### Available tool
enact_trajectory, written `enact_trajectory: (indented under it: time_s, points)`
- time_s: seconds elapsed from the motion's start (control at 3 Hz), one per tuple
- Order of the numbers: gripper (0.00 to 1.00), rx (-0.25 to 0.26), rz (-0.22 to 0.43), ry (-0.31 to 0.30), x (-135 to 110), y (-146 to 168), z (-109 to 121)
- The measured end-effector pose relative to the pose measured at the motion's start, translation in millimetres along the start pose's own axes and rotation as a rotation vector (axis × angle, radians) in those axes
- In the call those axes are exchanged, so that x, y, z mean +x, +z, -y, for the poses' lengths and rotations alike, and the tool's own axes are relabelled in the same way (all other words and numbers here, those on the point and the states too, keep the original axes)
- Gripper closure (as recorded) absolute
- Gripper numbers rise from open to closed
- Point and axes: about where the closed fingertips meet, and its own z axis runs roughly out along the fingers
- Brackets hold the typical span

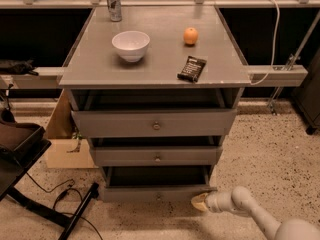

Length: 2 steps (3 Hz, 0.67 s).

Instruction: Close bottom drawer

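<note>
A grey cabinet has three drawers, all pulled out a little. The bottom drawer has the narrowest, shortest front and a small round knob; its dark inside shows above the front panel. The mid-width drawer and the widest drawer sit above it. My gripper is low, at the right end of the bottom drawer's front, at or very near the panel. The white arm runs off to the lower right.
On the cabinet top stand a white bowl, an orange, a dark snack bar and a can. A cardboard box and a black chair base with cables are at the left.
</note>
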Motion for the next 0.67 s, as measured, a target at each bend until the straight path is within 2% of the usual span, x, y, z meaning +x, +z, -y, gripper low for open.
enact_trajectory:
  time_s: [0.33, 0.67]
  points:
    - [1.00, 0.046, 0.050, -0.008, -10.6, -9.5, 26.6]
    - [1.00, 0.053, 0.058, -0.009, -12.4, -10.7, 30.4]
